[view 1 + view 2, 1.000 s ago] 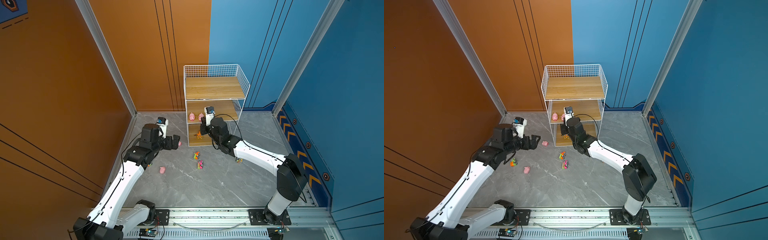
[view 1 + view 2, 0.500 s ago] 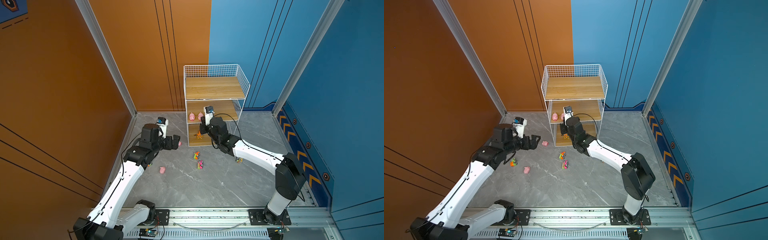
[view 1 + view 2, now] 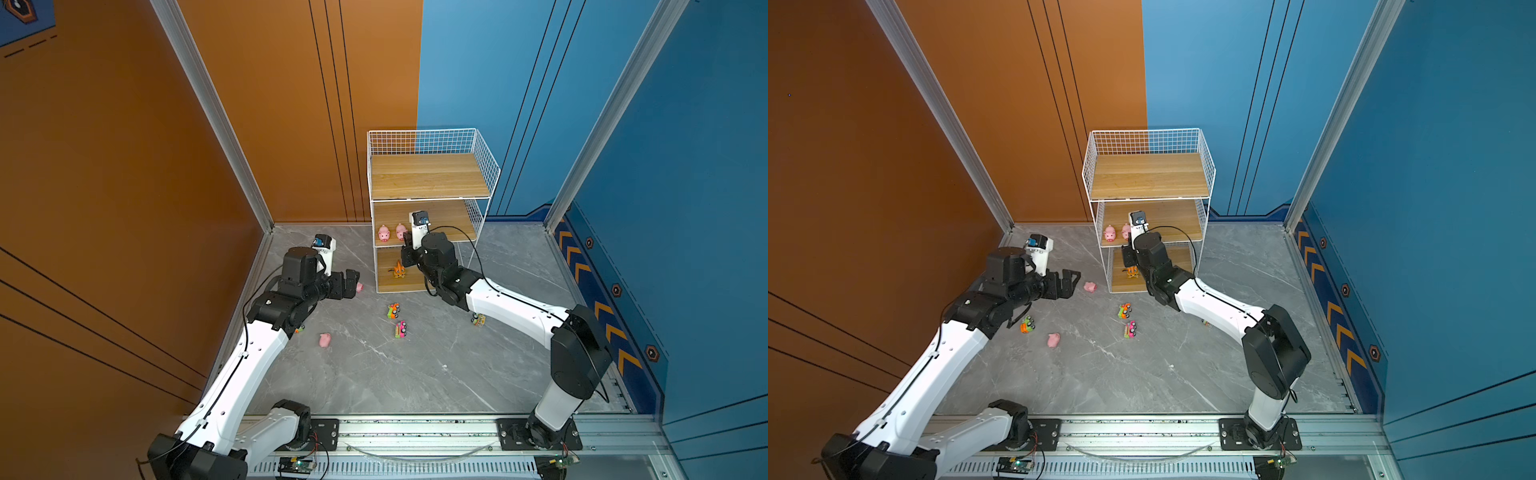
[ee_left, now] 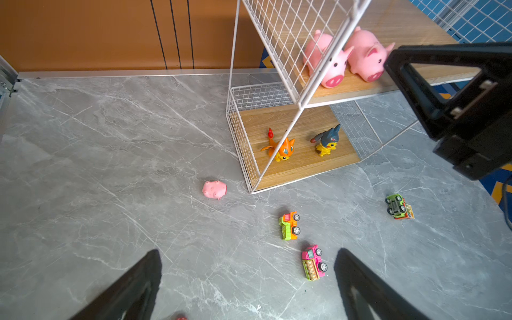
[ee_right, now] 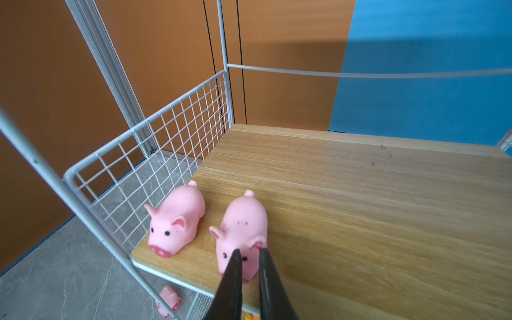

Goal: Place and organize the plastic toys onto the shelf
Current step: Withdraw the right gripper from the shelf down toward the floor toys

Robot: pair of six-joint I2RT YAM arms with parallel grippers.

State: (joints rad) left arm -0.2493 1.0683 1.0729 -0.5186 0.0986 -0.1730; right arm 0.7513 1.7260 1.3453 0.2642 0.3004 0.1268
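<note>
Right gripper (image 5: pixel 249 250), pinched narrow, faces a rounded pink plastic pig (image 5: pixel 243 219) on the white wire-and-wood shelf (image 5: pixel 360 194); left gripper (image 4: pixel 248 252) gapes wide.

Shelf (image 3: pixel 430 178): corner pig (image 3: pixel 383 233) and second pig (image 3: pixel 401 230) stand side by side at the front left of the middle board. An orange figure (image 3: pixel 399 270) is on the bottom board. Right gripper (image 3: pixel 406 248) is at the second pig; contact unclear. Left gripper (image 3: pixel 348 284), jaws spread, is just beside the floor pig (image 3: pixel 360 287). A loose pig (image 3: pixel 325 340), orange-green car (image 3: pixel 393 310) and pink car (image 3: pixel 401 329) lie on the floor.

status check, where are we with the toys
left pincer open above floor. right pincer shut by head of pig on shelf. two pigs, four cars on floor. nothing blocking.
</note>
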